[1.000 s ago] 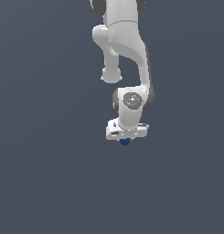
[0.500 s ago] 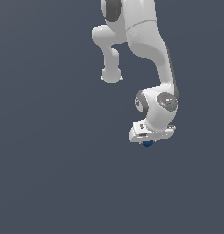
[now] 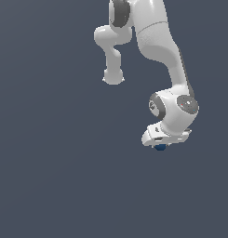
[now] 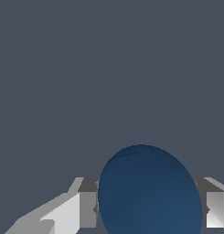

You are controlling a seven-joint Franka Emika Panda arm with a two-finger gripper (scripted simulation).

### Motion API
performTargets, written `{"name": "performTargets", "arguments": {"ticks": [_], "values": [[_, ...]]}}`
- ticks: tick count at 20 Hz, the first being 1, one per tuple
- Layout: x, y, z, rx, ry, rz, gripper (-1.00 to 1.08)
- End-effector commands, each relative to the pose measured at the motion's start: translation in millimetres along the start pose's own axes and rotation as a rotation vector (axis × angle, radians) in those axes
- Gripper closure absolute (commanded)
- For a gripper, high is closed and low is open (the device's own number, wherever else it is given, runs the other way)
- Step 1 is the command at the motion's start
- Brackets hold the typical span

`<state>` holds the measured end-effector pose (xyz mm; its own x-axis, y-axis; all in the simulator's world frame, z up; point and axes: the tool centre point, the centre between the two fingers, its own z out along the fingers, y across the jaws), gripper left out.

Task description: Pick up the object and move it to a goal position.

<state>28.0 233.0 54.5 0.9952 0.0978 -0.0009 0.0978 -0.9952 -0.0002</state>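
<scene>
In the exterior view we see the white arm (image 3: 155, 44) descending from the upper edge of the frame, bending through a grey-banded joint and ending in a rounded wrist housing toward the exterior view's right. Below that housing sits the gripper (image 3: 161, 145), a flat white body whose underside faces the plain dark grey-blue ground (image 3: 50, 176). Just under the gripper body we make out the ball (image 3: 160, 147) as a small dark blue spot, only its lower part showing and much narrower than the gripper itself. In the wrist view the ball (image 4: 150, 192) fills the space between the two fingers (image 4: 70, 212), a smooth, plain, dark blue sphere with a faint darker streak near its upper edge. We see one finger pad touching each flank of the ball, so we read the fingers as closed on it and holding it. Nothing else touches the ball in either view, and we cannot tell from these views how far it hangs from the ground. We find no brand, label or writing on the arm, the gripper or the ball; the only marks are small coloured dots (image 3: 182, 105) on the wrist housing, too small to read.
</scene>
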Motion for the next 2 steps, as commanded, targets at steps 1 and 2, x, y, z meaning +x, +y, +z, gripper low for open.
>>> {"name": "performTargets", "arguments": {"ticks": [1,2], "values": [[1.8,-2.9,-0.9,0.0,0.001,0.001,1.08],[1.9,-3.1,-0.9,0.0,0.001,0.001,1.08]]}}
